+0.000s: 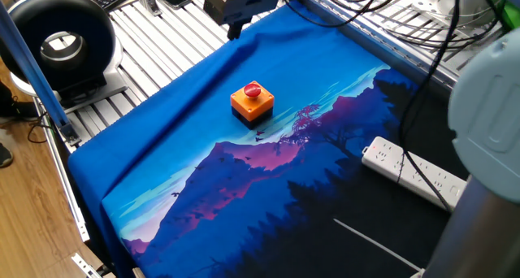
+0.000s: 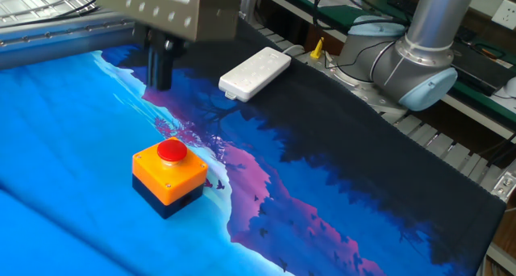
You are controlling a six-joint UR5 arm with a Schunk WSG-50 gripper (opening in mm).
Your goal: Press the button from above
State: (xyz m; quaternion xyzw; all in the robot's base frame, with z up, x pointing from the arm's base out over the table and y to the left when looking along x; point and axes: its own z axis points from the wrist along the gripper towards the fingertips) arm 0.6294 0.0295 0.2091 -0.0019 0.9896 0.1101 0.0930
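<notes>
My claw [image 2: 160, 81] hangs well above the red button [image 2: 172, 151], touching nothing; fingers' state I cannot tell; any press looks finished.

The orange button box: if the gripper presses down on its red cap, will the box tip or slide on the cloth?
The orange button box probably will not tip: it looks squat, with a flat black base. The red cap sits near its middle, so a downward push should go straight through. A sideways push might slide it, since nothing visibly fixes it to the blue cloth.

My hand [image 2: 159, 74] hung high above the bench, fingers pointing straight down, wrist upright, holding nothing
</notes>
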